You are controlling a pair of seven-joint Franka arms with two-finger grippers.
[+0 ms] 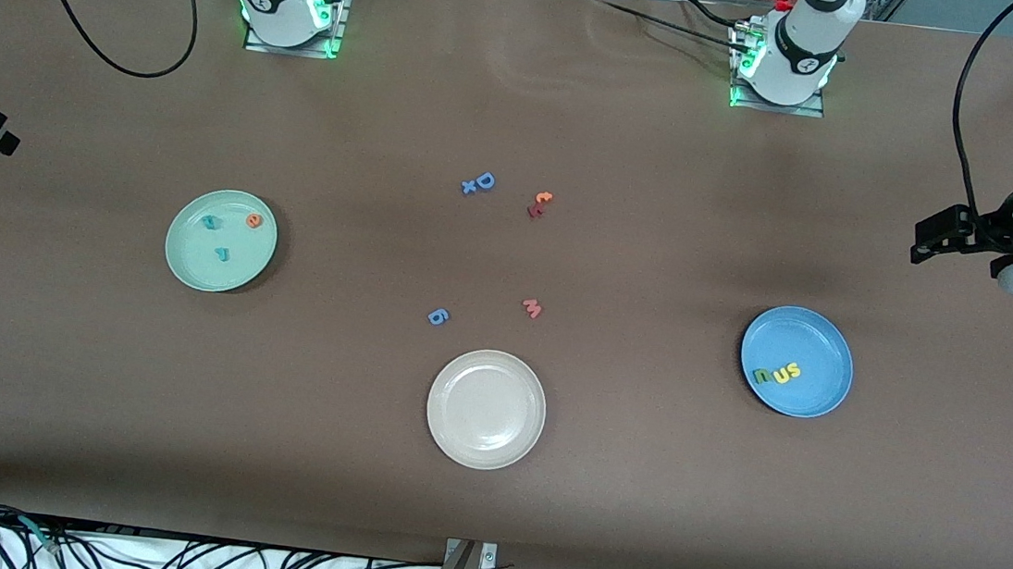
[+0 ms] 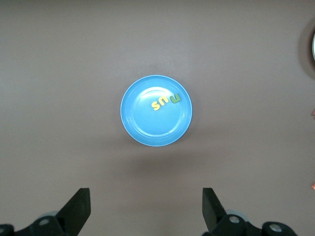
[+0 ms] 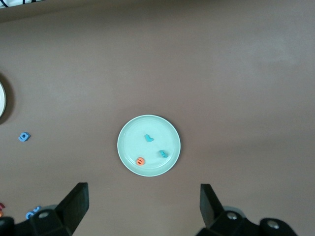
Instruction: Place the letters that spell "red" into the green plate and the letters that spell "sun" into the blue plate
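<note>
Front view: green plate [image 1: 183,267] sits toward the right arm's end of the table and holds 3 small foam letters: orange "e" [image 1: 254,221], teal "d" [image 1: 210,222], teal "r" [image 1: 222,252], all apart from each other. Blue plate [image 1: 812,342] sits toward the left arm's end and holds olive "n" [image 1: 762,376], yellow "u" [image 1: 778,374], yellow "s" [image 1: 793,371], set side by side in a row. Beige-white plate [image 1: 486,409] lies between the two, nearer the front camera. On bare table approx. mid-way: blue "D" [image 1: 484,180], blue "6" [image 1: 437,317], pink "w" [image 1: 532,307], orange/dark red letter pair [image 1: 539,204].

Left gripper [image 2: 146,209]: raised, off to the side of the blue plate, fingers spread wide, nothing between them. Right gripper [image 3: 142,206]: raised, off to the side of the green plate, fingers likewise spread, nothing held. Front view shows only part of the right gripper, at the frame edge.
</note>
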